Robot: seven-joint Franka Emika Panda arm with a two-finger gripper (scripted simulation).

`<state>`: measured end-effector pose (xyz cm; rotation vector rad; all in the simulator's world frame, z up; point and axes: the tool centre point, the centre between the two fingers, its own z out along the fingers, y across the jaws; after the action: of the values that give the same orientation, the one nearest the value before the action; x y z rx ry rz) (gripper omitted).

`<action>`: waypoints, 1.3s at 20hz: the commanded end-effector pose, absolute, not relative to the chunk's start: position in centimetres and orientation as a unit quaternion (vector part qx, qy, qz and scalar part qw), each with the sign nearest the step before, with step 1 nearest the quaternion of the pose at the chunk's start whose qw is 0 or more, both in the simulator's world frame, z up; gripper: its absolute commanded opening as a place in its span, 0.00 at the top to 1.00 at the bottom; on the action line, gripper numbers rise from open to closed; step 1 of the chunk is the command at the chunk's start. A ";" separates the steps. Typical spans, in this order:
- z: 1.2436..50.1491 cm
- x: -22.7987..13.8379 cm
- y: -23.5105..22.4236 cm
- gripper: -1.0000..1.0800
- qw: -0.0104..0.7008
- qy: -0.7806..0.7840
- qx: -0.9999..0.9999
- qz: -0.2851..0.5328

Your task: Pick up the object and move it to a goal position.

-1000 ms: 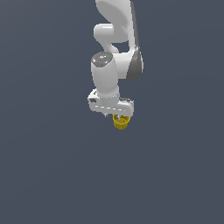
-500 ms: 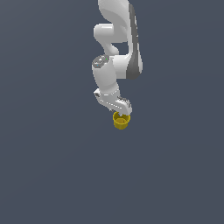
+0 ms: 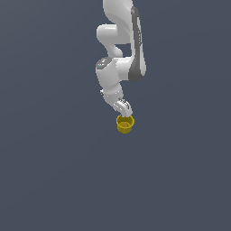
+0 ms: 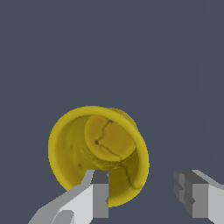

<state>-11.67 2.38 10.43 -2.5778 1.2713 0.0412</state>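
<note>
One yellow cup (image 3: 125,124), upright, mouth open toward the wrist camera, tapering to a narrower base. Sits on the plain grey bench (image 3: 54,180) directly under the arm (image 3: 121,49), about centre of the exterior view. Dark crack-like lines across the inside bottom, a texture by the look of it.

Gripper (image 4: 144,194) spread wide, holding nothing. One finger (image 4: 94,197) overlaps the rim and appears to sit over the mouth of the cup; other finger (image 4: 197,197) well clear outside the wall. Looks like a set-up to pinch one side wall rather than span the whole cup. Cannot tell contact or finger height from either view.

Step in hand, judged: final descent and close. Suggested handling:
- keep wrist vertical, no tilt, so wall stays between both fingers
- drop inner finger well below the thick rim lip before closing
- close slowly; a light cup likely to skate or tip if one finger lands first
- lift straight up, check the cup rises with the fingers before any move sideways

Goal marker not visible in either view.

No brands, labels or readable writing anywhere.
</note>
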 end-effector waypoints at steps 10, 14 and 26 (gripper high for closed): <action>9.7 -12.4 2.5 0.38 0.134 0.458 -0.879 0.016; 8.4 -12.3 2.8 0.38 0.134 0.460 -0.878 0.017; 7.2 -12.2 3.1 1.00 0.135 0.461 -0.877 0.017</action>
<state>-12.13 3.08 7.28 -2.5406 1.3359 0.0457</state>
